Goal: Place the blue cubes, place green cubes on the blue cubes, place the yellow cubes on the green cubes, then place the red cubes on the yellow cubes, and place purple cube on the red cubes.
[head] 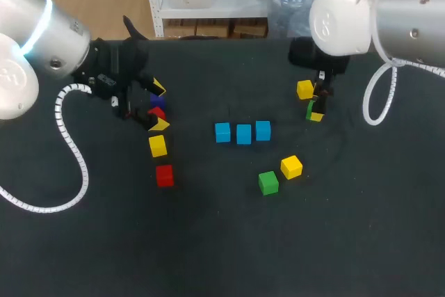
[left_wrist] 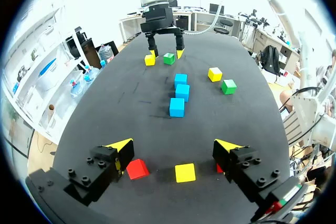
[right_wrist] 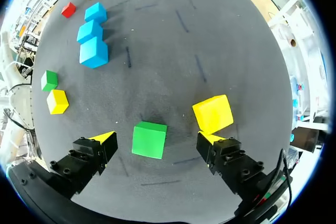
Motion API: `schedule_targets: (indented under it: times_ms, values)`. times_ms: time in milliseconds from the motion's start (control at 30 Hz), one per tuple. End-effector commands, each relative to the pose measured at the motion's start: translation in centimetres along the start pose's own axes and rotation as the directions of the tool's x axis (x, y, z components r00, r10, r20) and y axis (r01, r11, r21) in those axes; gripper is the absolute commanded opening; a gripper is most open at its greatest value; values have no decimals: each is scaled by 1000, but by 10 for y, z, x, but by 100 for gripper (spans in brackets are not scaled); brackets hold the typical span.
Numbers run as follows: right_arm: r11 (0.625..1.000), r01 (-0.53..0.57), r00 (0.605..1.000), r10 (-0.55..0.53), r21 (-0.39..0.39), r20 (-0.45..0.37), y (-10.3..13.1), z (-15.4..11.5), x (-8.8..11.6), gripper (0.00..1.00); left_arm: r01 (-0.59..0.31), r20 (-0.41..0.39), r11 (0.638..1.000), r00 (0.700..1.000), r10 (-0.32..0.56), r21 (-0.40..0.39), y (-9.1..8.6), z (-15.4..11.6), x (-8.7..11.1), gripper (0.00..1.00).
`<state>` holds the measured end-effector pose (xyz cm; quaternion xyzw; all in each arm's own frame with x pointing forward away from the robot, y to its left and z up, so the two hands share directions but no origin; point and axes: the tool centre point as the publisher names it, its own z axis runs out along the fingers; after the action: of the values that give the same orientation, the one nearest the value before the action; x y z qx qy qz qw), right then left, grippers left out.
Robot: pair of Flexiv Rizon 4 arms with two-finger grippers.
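At far left, left gripper [head: 160,106] with fingers spread wide, nothing gripped. In head view, purple cube [head: 157,101] and far red cube [head: 158,112] framed between its yellow tips. In left wrist view, one red cube just beside one finger, left yellow cube [head: 158,145] between the fingers untouched, and a sliver of red behind the other finger; purple not seen there. Just nearer the robot in head view, near red cube [head: 165,175]. All four in one loose line on the dark table [head: 208,241], long axis running far to near. Next, at mid-table, blue cubes [head: 243,133]: three in a close row, long axis left to right, pointing from the left gripper toward the right one, faces square to the row. Right of them and nearer, loose green cube [head: 268,182] and loose yellow cube [head: 291,167], side by side, both turned a little askew. At far right, right gripper [right_wrist: 157,139] spread open, grasping nothing. Far green cube [right_wrist: 149,140] flat on the table between its fingers, clear of both. Far yellow cube [right_wrist: 212,113] just ahead of one fingertip, contact unclear.
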<state>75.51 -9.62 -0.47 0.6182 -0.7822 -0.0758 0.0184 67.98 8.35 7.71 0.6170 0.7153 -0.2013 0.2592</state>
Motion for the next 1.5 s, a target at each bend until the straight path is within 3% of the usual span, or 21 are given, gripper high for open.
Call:
schedule_targets:
  times_ms: [33,433,467,500,533,600,767,1167,1500]
  values:
    - [1000,4,1000,-4,3,6,7,1,-1,100,-4,6,1000,1000,4,-1,-1,0,2,100]
    - [1000,-14,1000,14,11,12,17,4,3,100,-4,6,1000,1000,4,-1,-1,0,2,100]
    - [1000,-12,1000,12,16,9,17,4,3,86,-4,6,1000,1000,4,-1,-1,0,2,100]
    - [1000,-12,1000,11,18,9,17,3,3,64,-4,6,1000,1000,4,-1,-1,0,2,100]
    - [1000,-11,1000,10,19,8,17,3,2,49,-4,6,1000,1000,4,-1,-1,0,2,100]
    - [1000,-9,1000,9,22,6,17,3,2,40,-4,6,1000,1000,4,-1,-1,0,2,100]
    - [1000,-10,1000,10,23,2,18,4,1,2,-4,6,1000,1000,4,-1,-1,0,2,100]
    - [1000,14,1000,-15,18,9,30,-1,-1,0,-4,6,1000,1000,4,-1,-1,0,2,100]
    - [990,126,992,-127,60,9,58,-28,-28,0,-4,6,1000,1000,4,-1,-1,0,2,100]
